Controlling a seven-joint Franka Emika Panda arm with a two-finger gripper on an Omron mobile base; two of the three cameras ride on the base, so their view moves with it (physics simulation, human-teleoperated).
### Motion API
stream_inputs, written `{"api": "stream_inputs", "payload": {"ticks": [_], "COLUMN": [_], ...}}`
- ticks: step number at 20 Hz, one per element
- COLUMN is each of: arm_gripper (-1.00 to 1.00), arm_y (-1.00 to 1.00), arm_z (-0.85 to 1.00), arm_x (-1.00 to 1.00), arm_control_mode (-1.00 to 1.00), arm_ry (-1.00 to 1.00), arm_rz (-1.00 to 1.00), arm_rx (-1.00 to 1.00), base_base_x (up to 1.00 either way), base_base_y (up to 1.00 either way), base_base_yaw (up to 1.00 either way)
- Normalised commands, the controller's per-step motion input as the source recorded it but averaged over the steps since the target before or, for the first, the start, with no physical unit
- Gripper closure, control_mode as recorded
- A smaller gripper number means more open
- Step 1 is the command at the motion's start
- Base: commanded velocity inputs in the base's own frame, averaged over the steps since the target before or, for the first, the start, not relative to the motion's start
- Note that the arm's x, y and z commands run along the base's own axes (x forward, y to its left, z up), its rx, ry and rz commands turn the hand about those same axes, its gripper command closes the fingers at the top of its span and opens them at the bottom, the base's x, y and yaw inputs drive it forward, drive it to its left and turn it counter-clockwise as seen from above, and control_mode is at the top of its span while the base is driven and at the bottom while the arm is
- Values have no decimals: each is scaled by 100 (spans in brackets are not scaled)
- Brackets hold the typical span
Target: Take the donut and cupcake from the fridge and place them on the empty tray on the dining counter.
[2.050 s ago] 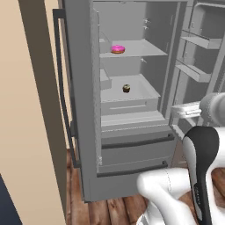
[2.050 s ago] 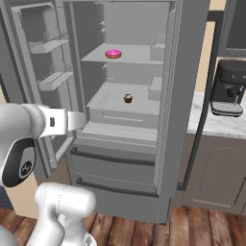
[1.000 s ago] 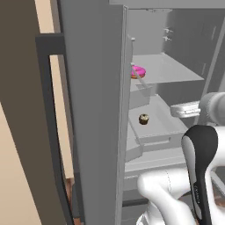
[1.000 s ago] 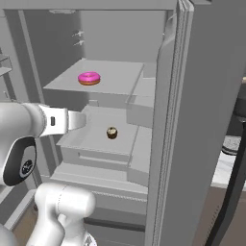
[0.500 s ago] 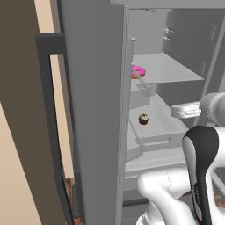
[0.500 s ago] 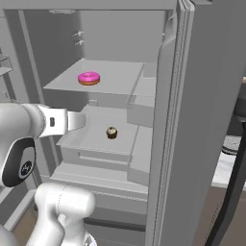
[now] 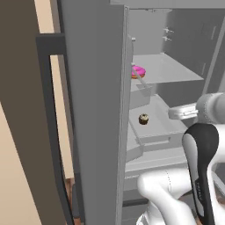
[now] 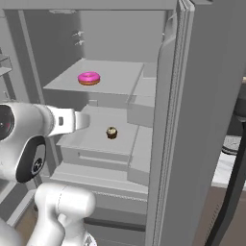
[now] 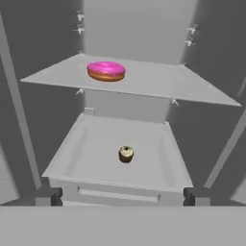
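The fridge [image 7: 94, 110] stands open in front of me. On its upper shelf lies the pink-iced donut [image 9: 106, 70] [image 8: 89, 78] [image 7: 138, 71]. One level down, the small brown cupcake [image 9: 126, 154] [image 8: 111, 132] [image 7: 143, 119] sits on a pale drawer top. My gripper [image 9: 122, 196] is open and holds nothing; it hangs just outside the compartment, level with the lower shelf and short of the cupcake. The right base view has the hand [image 8: 80, 121] to the left of the cupcake. The tray and the dining counter are out of view.
The left fridge door [image 7: 88, 132], with its dark bar handle [image 7: 50, 132], stands close on the arm's left. The right door [image 8: 202, 120] stands close on its right. A strip of pale counter [image 8: 230, 161] lies beyond it. Wood floor [image 7: 70, 193] is below.
Two seconds ago the base stood farther back; both base views have since closed in on the fridge interior. Over the last second the hand edged slightly toward the shelves, jaws still open.
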Motion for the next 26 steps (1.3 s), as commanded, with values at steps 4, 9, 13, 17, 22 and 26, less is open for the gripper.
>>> {"api": "stream_inputs", "payload": {"ticks": [4,9,13,17,22,26], "arm_gripper": [-100,-100,-100,-100,-100,-100], "arm_y": [17,7,0,0,0,-2], "arm_z": [-40,-27,-35,-49,-44,-42], "arm_x": [57,58,30,24,34,40], "arm_control_mode": [-100,-100,-100,-100,-100,-100], "arm_ry": [9,15,1,0,1,12], "arm_rz": [9,0,-1,0,0,0], "arm_rx": [3,2,0,0,0,0], "base_base_x": [0,0,0,0,0,0], "base_base_y": [0,0,0,0,0,0], "base_base_yaw": [0,0,0,0,0,0]}}
